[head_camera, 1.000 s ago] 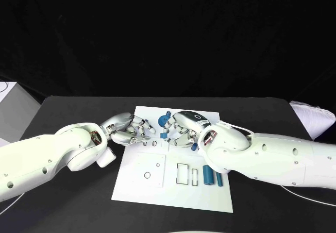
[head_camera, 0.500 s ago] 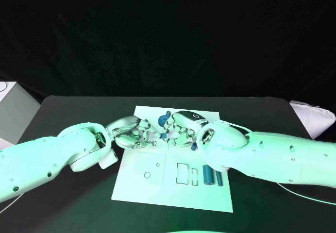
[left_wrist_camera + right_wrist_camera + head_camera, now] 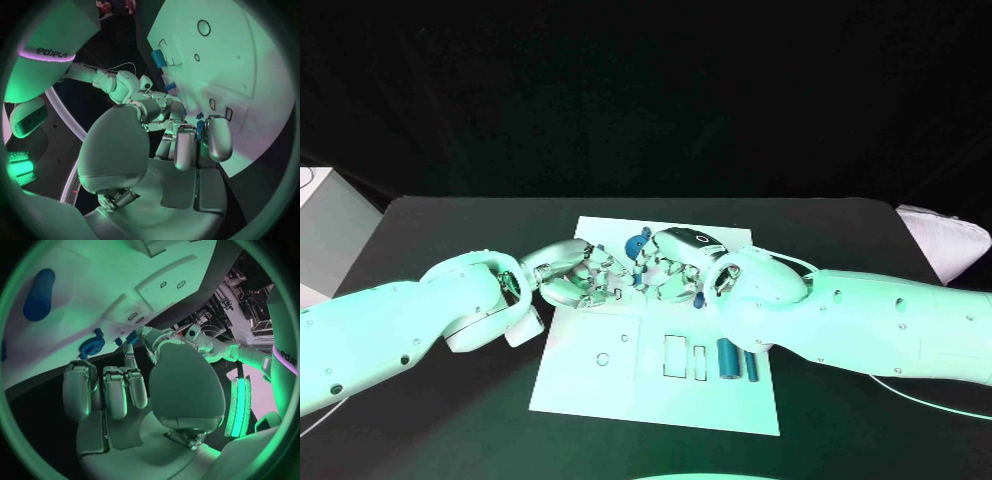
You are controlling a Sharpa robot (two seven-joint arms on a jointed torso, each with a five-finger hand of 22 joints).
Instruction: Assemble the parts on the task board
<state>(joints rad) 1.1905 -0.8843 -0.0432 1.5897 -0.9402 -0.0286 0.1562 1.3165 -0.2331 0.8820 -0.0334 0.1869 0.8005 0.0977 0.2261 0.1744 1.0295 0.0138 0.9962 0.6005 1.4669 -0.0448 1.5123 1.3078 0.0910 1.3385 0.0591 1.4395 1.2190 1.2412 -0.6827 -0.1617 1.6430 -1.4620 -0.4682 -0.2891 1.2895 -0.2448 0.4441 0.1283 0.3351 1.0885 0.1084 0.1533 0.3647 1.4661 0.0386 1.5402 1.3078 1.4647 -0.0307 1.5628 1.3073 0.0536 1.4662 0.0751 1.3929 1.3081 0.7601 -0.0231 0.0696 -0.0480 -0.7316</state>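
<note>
The white task board point(image 3: 609, 372) lies mid-table. Over its far half my two hands meet fingertip to fingertip. My left hand point(image 3: 577, 276) reaches in from the left, my right hand point(image 3: 678, 265) from the right. A small blue part point(image 3: 636, 279) sits between them. My right hand's slim finger point(image 3: 128, 360) reaches to the small blue part point(image 3: 119, 342) and holds it. In the left wrist view the small blue part point(image 3: 199, 126) shows between my left hand's straight fingers point(image 3: 185, 147); whether they grip it is unclear. A blue gear-shaped part point(image 3: 640, 243) stands on the board just behind the hands.
Two blue cylinders point(image 3: 728, 360) point(image 3: 750, 368) lie side by side near the board's right edge, beside rectangular slots point(image 3: 675, 357). A round hole point(image 3: 603, 358) sits in the raised left panel. White objects lie at the table's left point(image 3: 329, 225) and right point(image 3: 949, 245) edges.
My left hand has moved right, its fingers closing in on the small blue part at my right hand's fingertips. The right hand and the part have stayed in place.
</note>
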